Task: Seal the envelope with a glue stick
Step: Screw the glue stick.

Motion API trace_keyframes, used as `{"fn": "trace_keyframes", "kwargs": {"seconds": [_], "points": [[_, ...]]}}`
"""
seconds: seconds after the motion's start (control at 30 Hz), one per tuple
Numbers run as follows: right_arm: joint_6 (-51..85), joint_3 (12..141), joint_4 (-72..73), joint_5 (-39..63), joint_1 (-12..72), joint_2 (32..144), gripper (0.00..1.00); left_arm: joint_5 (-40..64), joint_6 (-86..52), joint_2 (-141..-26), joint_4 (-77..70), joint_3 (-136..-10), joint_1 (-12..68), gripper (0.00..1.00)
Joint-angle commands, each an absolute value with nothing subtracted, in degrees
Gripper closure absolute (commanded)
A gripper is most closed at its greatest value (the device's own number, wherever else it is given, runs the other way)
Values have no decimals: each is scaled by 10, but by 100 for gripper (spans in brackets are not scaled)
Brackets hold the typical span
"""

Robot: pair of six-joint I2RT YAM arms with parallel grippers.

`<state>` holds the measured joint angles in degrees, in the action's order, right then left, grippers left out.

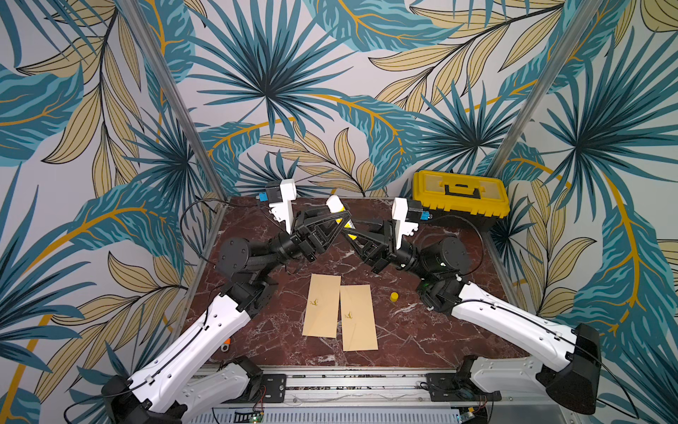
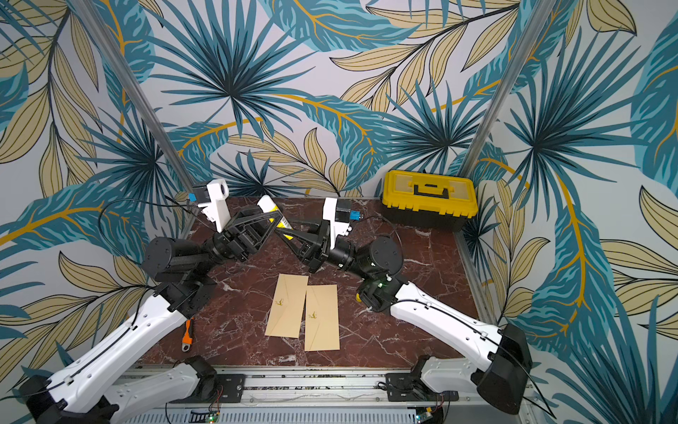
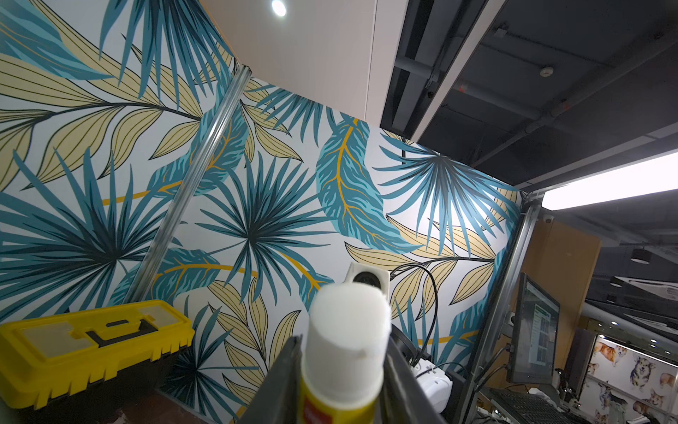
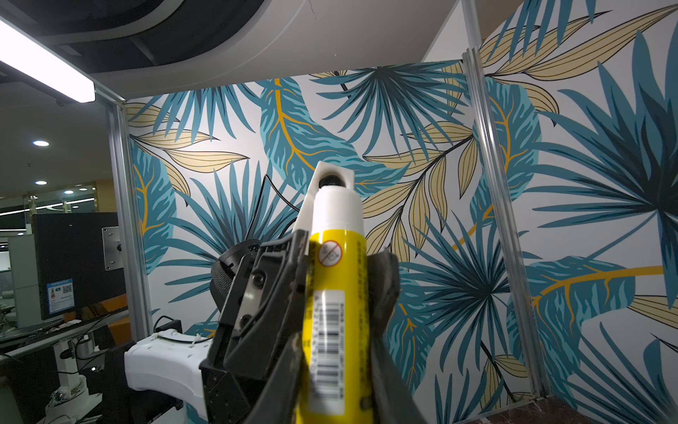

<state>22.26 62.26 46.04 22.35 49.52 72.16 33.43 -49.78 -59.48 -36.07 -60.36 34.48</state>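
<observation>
We find the glue stick (image 1: 334, 205) held up in the air over the far middle of the bench (image 1: 422, 341), tilted, with its white tip bare and pointing up toward the back wall. The left gripper (image 3: 344, 352) has its jaws part open on both sides of the stick just below the white tip. The right gripper (image 1: 351, 235) has its jaws clamped on the yellow, barcoded body lower down. The two grippers meet at the stick from opposite sides.

The yellow cap (image 1: 394, 296) stands on the bench by itself, near the right arm. Nearer the middle, two tan envelopes lie flat side by side with their long edges meeting. The left-hand envelope (image 1: 323, 306) sits a little farther back and the right-hand envelope (image 1: 358, 318) nearer the front rail (image 1: 348, 385). Each carries a small gold mark.

The bench top is dark red stone with white veins. A yellow-lidded toolbox (image 1: 460, 194) sits closed in the far right corner, and an orange-handled tool (image 2: 188, 336) lies beside the left arm. Panels printed with teal and tan leaves, joined by aluminium posts, wall in three sides. In the wrist views we see over them to an office with dark ceilings, strip lights and a monitor (image 3: 535, 330).
</observation>
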Motion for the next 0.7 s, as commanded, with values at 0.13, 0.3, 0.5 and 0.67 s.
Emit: {"fn": "trace_keyframes", "kwargs": {"seconds": [0.13,0.3,0.5,0.67], "points": [[227,636,460,207,499,723,100,353,-504,-596,-369,-607,348,72],[221,634,441,200,499,716,98,350,-500,-592,-373,-608,348,86],[207,603,422,177,499,689,62,339,-491,-585,-370,-611,348,91],[222,585,428,176,499,674,56,334,-489,-579,-374,-611,348,92]]}}
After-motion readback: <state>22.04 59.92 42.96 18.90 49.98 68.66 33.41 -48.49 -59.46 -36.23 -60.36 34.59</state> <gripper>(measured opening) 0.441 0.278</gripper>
